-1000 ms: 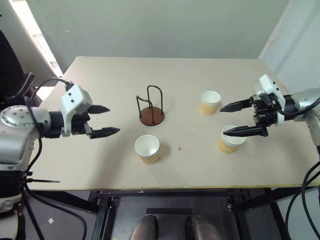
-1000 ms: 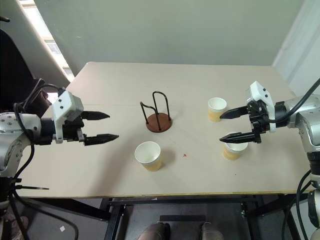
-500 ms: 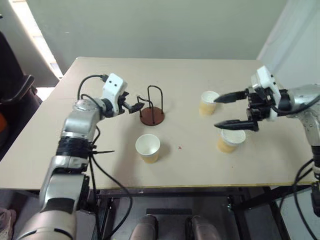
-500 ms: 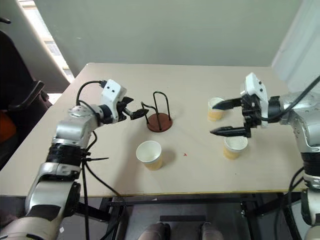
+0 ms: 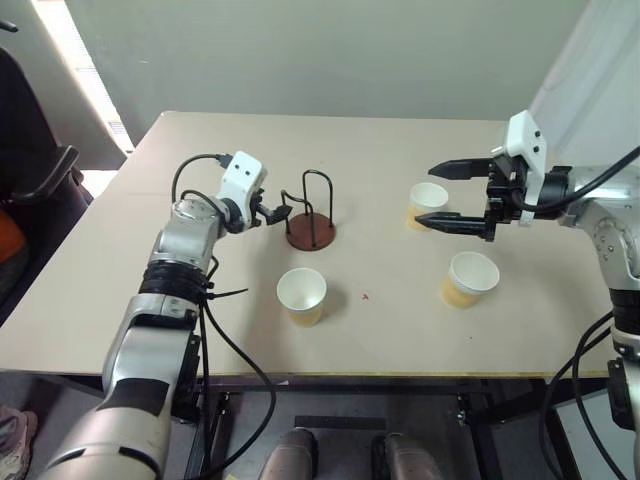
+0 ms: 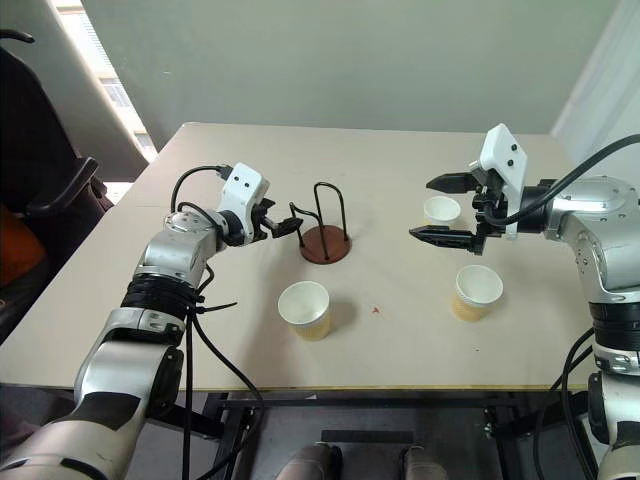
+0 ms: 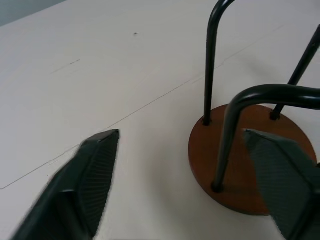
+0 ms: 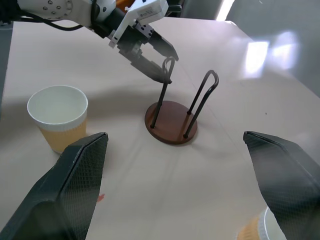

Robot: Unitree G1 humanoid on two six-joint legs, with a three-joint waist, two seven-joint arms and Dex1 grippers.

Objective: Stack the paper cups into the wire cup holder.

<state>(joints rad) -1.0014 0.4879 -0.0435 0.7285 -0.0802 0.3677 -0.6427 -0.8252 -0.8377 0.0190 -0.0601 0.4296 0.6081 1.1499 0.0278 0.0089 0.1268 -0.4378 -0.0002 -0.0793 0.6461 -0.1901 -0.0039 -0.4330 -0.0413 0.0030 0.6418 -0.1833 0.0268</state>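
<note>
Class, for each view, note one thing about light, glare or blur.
Eye views: daylight streams in at upper left, and the cups cast soft shadows. Left wrist view: the pincer's fingers blur, while the holder stays sharp. Right wrist view: glare on the table.

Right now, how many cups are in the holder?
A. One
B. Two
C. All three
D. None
D: the holder stands with bare wire loops, while the three cups sit apart on the table: one in front of it, one near the right gripper, and one nearer the front edge on the right.
</note>
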